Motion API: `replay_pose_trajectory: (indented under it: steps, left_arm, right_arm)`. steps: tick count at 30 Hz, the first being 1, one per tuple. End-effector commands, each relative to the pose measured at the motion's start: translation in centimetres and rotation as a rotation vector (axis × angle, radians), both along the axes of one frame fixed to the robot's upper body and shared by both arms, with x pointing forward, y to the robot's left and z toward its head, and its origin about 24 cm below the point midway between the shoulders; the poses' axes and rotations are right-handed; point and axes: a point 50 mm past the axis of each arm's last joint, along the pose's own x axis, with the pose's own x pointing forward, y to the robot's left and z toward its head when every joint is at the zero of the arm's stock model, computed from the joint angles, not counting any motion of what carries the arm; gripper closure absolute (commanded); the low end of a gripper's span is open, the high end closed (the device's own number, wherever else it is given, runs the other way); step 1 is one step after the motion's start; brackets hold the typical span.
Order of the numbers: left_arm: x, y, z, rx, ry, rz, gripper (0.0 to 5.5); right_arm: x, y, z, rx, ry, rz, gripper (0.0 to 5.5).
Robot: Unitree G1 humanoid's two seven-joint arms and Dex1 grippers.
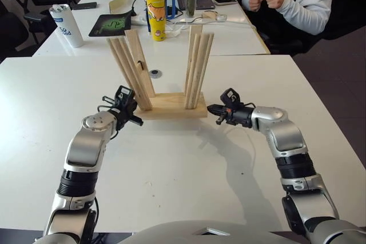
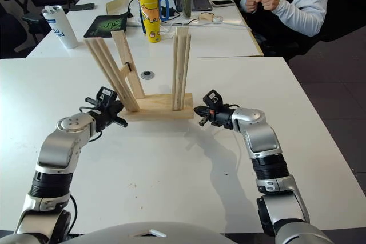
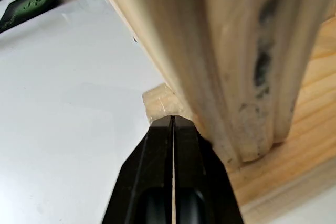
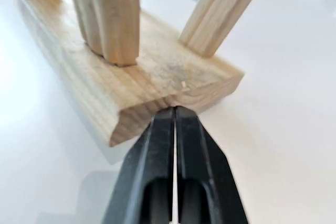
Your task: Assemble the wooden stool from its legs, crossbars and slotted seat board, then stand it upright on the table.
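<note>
The wooden stool lies upside down on the white table, its seat board [image 1: 168, 106] flat and its legs pointing up. One group of legs [image 1: 132, 67] leans left and the other [image 1: 197, 67] stands at the right. My left gripper [image 1: 138, 120] is shut at the board's left end, its tips [image 3: 172, 121] beside the foot of the left legs [image 3: 220, 51] and a small pale wooden end [image 3: 157, 103]. The right gripper [image 1: 210, 107] is shut too, its tips [image 4: 174, 111] touching the right end edge of the seat board [image 4: 105, 93]. Neither holds anything.
A small round metal piece [image 1: 154, 74] lies on the table just behind the stool. On the table behind stand a yellow cup [image 1: 157, 12], a white bottle [image 1: 67, 25] and a dark mouse pad [image 1: 117, 24]. Bare white tabletop [image 1: 171, 164] spreads in front of the stool.
</note>
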Motion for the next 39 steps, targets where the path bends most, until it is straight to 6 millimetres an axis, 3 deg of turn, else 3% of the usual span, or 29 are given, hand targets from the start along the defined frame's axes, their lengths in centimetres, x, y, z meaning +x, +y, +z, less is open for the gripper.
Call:
replay_pose_trajectory:
  steps: [1,9,12,14,17,21,24,27,30,33,39]
  left_arm:
    - [-0.5,-4.9,3.9,-0.191,-0.100,-0.281,5.46]
    - [0.2,-3.7,4.4,-0.188,-0.130,-0.204,5.46]
    - [0.6,-2.9,7.1,-0.276,-0.279,-0.158,5.46]
    - [1.0,-1.2,8.9,-0.338,-0.383,-0.081,5.46]
    - [2.0,3.5,10.1,-0.335,-0.473,0.113,5.46]
    - [3.2,10.7,7.4,-0.259,-0.401,0.361,5.46]
    - [2.7,14.8,3.0,-0.152,-0.258,0.431,5.46]
    - [1.4,17.4,-1.1,-0.039,-0.159,0.458,5.46]
    - [0.6,17.2,-4.7,0.067,-0.084,0.385,5.46]
    - [0.7,15.1,-6.9,0.041,-0.073,0.310,5.46]
    - [0.9,8.1,-10.2,-0.054,-0.077,0.142,5.46]
  right_arm:
    - [-0.6,4.6,6.2,0.199,-0.192,0.239,5.50]
    - [0.2,3.9,5.3,0.173,-0.163,0.159,5.50]
    - [1.2,3.1,4.5,0.148,-0.155,0.067,5.50]
    - [1.8,2.7,3.9,0.134,-0.147,0.007,5.50]
    - [2.4,2.0,2.8,0.109,-0.134,-0.071,5.50]
    - [3.0,1.5,2.0,0.085,-0.136,-0.156,5.50]
    - [3.2,1.6,2.1,0.104,-0.145,-0.172,5.50]
    - [3.3,1.8,2.2,0.106,-0.150,-0.171,5.50]
    - [3.5,1.8,2.2,0.104,-0.151,-0.162,5.50]
    - [3.7,2.0,2.4,0.098,-0.153,-0.143,5.50]
    - [3.7,0.7,0.1,0.016,-0.111,-0.177,5.50]
